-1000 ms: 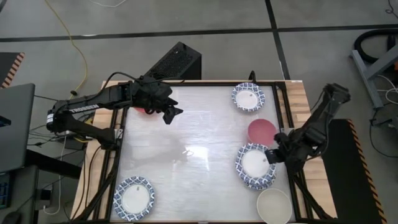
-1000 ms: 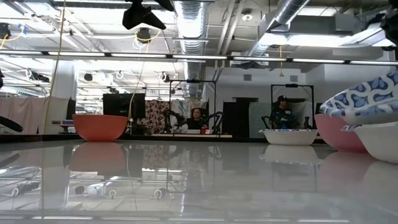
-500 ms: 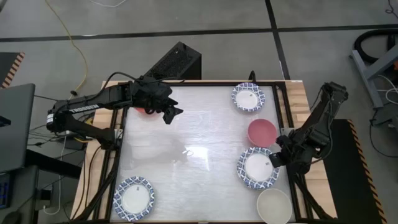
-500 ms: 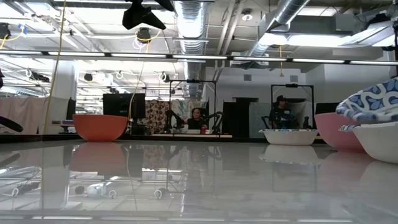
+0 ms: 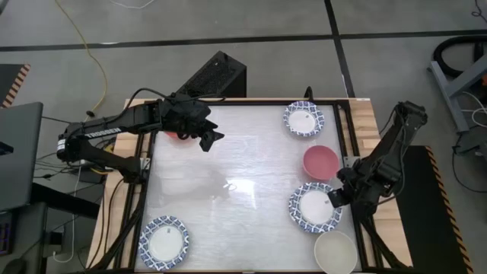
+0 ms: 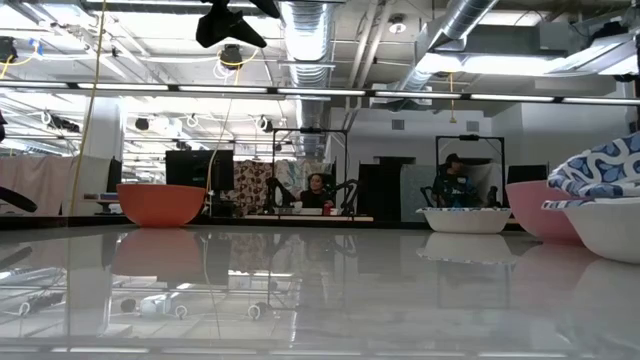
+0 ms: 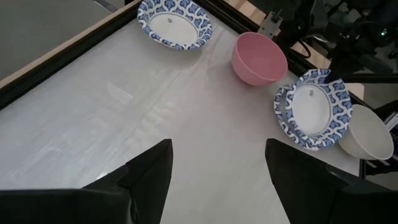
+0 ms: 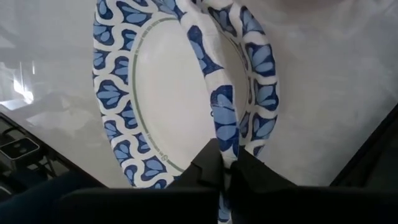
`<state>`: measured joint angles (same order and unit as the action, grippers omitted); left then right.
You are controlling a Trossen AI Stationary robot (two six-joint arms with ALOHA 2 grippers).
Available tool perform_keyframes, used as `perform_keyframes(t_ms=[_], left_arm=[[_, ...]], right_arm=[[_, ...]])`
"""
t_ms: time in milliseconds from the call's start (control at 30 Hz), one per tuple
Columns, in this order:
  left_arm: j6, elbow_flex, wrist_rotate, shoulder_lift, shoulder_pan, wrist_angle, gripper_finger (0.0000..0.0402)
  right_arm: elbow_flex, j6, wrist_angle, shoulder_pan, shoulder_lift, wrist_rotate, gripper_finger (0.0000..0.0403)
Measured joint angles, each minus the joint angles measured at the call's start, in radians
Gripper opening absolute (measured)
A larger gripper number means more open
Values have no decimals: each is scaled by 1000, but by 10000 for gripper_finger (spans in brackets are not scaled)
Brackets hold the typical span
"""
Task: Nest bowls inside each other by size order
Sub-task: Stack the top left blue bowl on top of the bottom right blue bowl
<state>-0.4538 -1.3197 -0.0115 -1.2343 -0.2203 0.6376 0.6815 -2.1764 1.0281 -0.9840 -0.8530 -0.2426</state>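
Observation:
My right gripper [image 5: 333, 197] is shut on a blue-patterned bowl [image 5: 312, 207] at the table's near right. The bowl shows tilted in the low view [image 6: 605, 165]. A second blue rim [image 8: 264, 81] shows beside it; I cannot tell whether that is another bowl underneath. A pink bowl [image 5: 320, 161] stands just beyond, and a cream bowl [image 5: 335, 251] stands nearer the front edge. My left gripper [image 5: 211, 139] hangs open above the table's far left, beside a red bowl [image 5: 173, 135]. Other blue-patterned bowls stand at the far right [image 5: 304, 119] and the near left [image 5: 163, 242]. My right gripper pinches the bowl's rim [image 8: 225, 134] between its two fingers, on the bowl's right side. The fingers come steeply from above, slanting in from the table's right. The bowl is tilted, with the held side raised.
A raised frame [image 5: 344, 137] borders the white table top. The middle of the table [image 5: 236, 190] is bare. People and other robot arms show in the room behind the table [image 6: 320, 190].
The held bowl has sunk a little and now tilts less. It has also drawn slightly toward the table's near edge with my right gripper.

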Motion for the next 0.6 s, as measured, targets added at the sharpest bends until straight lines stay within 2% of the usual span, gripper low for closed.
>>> perform_keyframes(t_ms=[600], left_arm=[[11, 0, 0, 0, 0, 0, 245]], right_arm=[[0, 35, -42, 5, -4, -6, 149]])
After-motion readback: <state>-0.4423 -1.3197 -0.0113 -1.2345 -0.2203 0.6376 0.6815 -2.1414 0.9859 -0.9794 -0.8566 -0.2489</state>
